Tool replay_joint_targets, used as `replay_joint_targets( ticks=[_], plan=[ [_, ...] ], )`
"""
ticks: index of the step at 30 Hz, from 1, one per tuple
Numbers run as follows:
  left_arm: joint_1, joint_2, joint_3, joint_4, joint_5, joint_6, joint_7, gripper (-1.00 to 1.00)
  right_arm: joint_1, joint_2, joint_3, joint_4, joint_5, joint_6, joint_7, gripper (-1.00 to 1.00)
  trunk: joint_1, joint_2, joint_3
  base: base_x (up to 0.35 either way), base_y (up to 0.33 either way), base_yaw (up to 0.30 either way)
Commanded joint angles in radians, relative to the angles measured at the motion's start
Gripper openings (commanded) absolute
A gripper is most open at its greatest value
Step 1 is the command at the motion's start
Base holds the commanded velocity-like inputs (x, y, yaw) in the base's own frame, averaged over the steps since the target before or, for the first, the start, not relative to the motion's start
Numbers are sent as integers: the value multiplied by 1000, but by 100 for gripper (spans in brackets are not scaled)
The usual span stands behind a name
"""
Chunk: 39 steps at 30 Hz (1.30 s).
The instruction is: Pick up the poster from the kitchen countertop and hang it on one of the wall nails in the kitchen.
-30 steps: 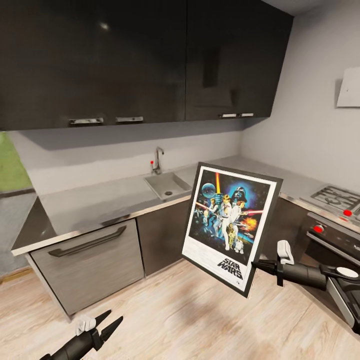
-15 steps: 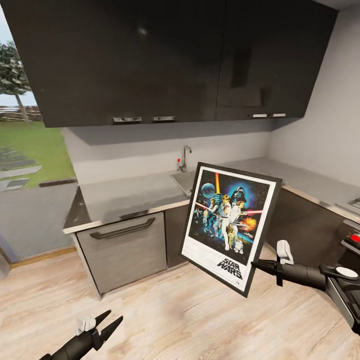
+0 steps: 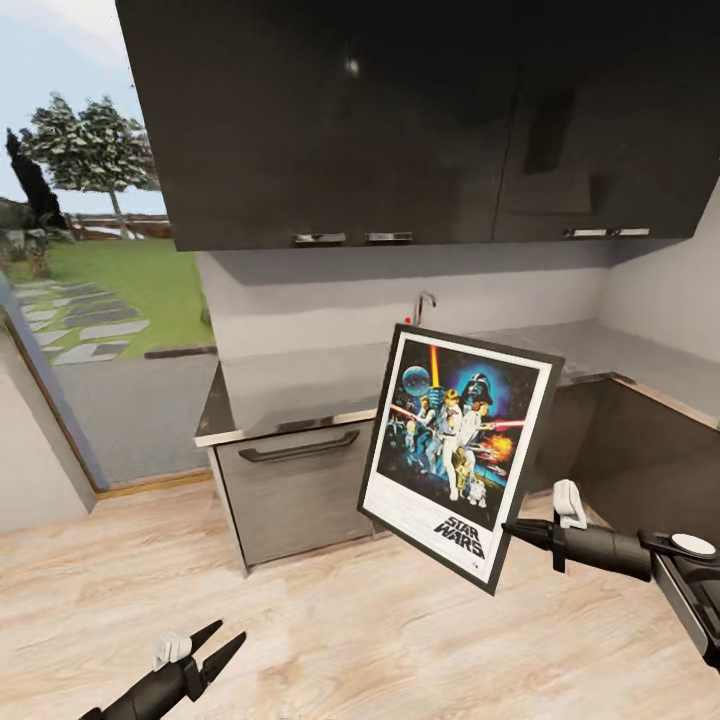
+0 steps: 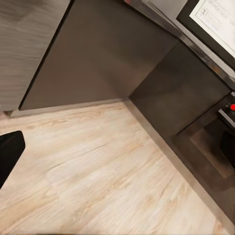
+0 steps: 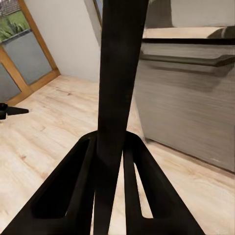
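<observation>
A: Where is the poster (image 3: 455, 452)?

B: Off the worktop (image 3: 300, 385), carried in the air in front of the trunk, above the wood floor (image 3: 330, 630). The right claw (image 3: 512, 528) is pinching it at the lower right corner of the frame. In the right wrist view the black frame edge (image 5: 117, 98) runs straight up between the two fingers (image 5: 73, 186), which press it from both sides.

A: Why held by a corner, tilted?

B: My reading: an edge grip keeps the top of the frame free for hooking on a nail, and the picture face stays turned to the head camera. The tilt likely follows the long lever from that one corner.

A: Left claw (image 3: 222, 641)?

B: Low over the floor, fingers spread, holding nothing. It sits well apart from the poster, probably parked out of the way.

A: Any nails in sight?

B: None that I can make out. Dark upper cabinets (image 3: 420, 110) cover the wall above the worktop; a glass door (image 3: 90, 330) to a garden stands at the left. Judgement: transit step, hanging not yet begun.
</observation>
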Motion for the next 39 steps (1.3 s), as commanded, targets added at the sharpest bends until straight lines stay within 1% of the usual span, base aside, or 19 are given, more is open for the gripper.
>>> replay_joint_targets(
  ticks=[1, 6, 13, 18, 23, 35, 39],
  plan=[
    [-1, 0, 0, 2, 1, -8, -2, 100, -1, 0, -1, -1, -6, 15, 7, -100, 1, -2, -2, -42, 243, 281],
    [0, 0, 0, 2, 1, -8, -2, 100, -1, 6, -2, -2, -5, 15, 6, -100, 1, -2, -2, -80, 265, 208],
    [-1, 1, 0, 2, 1, -8, -2, 100, -1, 11, -2, -3, -5, 14, 6, -100, 1, -2, -2, -128, 276, 37],
    [-1, 1, 0, 2, 1, -8, -2, 100, -1, 12, -1, -4, -5, 14, 5, -100, 1, -2, -2, -57, 103, 113],
    [-1, 1, 0, 2, 1, -8, -2, 100, -1, 12, 0, -8, -4, 14, 5, -100, 1, -2, -2, -11, 128, 249],
    [-1, 1, 0, 2, 1, -6, -2, 100, -1, 12, 0, -19, -4, 14, 5, -100, 1, -2, -7, -1, 267, 275],
    [-1, 1, 0, 2, 1, -7, -2, 100, -1, 12, 0, -19, -3, 14, 5, -100, 1, -2, -9, 0, 120, 274]
  ],
)
